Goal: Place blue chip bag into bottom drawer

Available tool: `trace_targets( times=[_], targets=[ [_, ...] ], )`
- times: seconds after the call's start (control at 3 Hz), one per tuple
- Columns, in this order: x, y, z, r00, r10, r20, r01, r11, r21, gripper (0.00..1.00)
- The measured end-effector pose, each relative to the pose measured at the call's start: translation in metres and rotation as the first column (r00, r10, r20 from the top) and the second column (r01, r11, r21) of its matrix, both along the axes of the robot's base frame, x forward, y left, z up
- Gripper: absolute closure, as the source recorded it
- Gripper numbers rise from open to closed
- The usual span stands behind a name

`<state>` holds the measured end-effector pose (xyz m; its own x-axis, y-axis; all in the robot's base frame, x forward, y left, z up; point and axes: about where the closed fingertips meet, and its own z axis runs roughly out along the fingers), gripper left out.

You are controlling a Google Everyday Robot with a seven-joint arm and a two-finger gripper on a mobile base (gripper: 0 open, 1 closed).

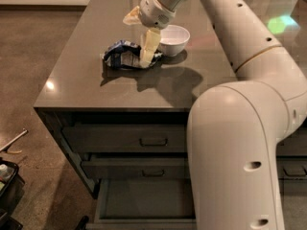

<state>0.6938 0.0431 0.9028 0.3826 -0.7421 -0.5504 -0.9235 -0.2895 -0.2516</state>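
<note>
The blue chip bag (123, 55) lies crumpled on the dark grey countertop (86, 85), just left of the white bowl (174, 38). My gripper (135, 42) hangs over the bag's right end, open. One cream finger (149, 47) points down and touches the bag's right edge; the other shows up and to the left. The bottom drawer (144, 202) of the left column is pulled out, and its flat dark interior shows. My arm hides its right part.
Two shut handled drawers (152, 141) sit above the open one. My large white arm (240, 143) fills the right foreground and hides part of the right drawer column. Brown floor lies to the left, with dark clutter (7, 186) at the lower left.
</note>
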Motion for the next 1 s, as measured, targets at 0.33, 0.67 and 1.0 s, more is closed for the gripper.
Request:
trace_targets(
  times=[0.33, 0.67, 1.0],
  targets=[
    [0.0039, 0.0045, -0.0026, 1.0, -0.003, 0.002, 0.003, 1.0, 0.01, 0.14],
    [0.0039, 0.0045, -0.0026, 1.0, -0.003, 0.002, 0.003, 1.0, 0.01, 0.38],
    [0.0039, 0.0045, -0.0026, 1.0, -0.003, 0.002, 0.003, 1.0, 0.01, 0.61]
  ],
)
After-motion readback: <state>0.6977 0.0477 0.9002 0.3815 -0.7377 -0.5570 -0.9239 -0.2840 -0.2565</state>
